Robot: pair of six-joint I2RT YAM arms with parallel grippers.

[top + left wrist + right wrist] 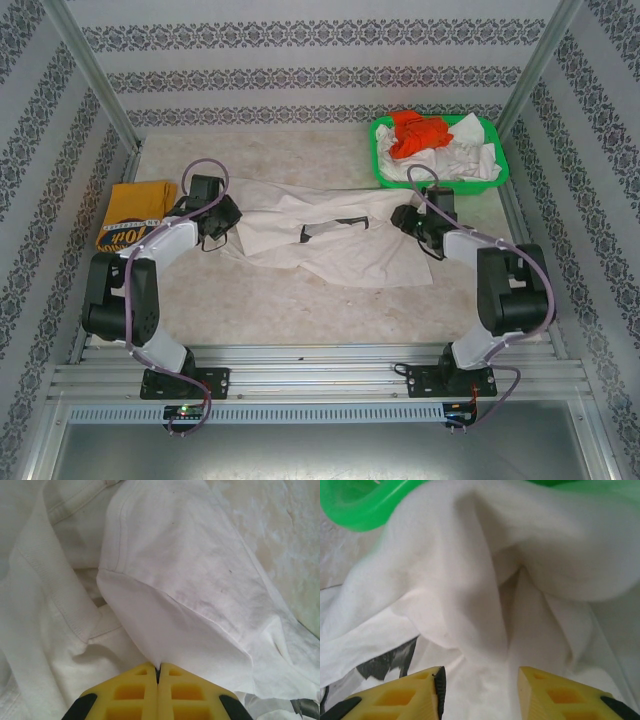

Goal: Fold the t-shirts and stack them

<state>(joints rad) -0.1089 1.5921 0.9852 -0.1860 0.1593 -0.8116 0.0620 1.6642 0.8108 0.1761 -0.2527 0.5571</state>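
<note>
A cream-white t-shirt (330,240) with a black graphic print lies spread and rumpled across the middle of the table. My left gripper (232,215) is at its left edge, and the left wrist view has the yellow jaws (158,672) pressed together on a fold of the white cloth (175,580). At the shirt's right edge is my right gripper (400,218). Its jaws (480,680) stand apart, with bunched white cloth (470,580) lying between and beyond the fingertips. A bit of the black print (385,662) shows beside its left finger. A folded mustard-yellow t-shirt (135,215) lies at the far left.
A green plastic basket (440,184) stands at the back right, holding an orange-red shirt (415,133) and a white one (470,155). Its rim (365,510) is close ahead of the right gripper. Bare marbled tabletop (300,300) lies in front of the shirt. Patterned walls enclose the table.
</note>
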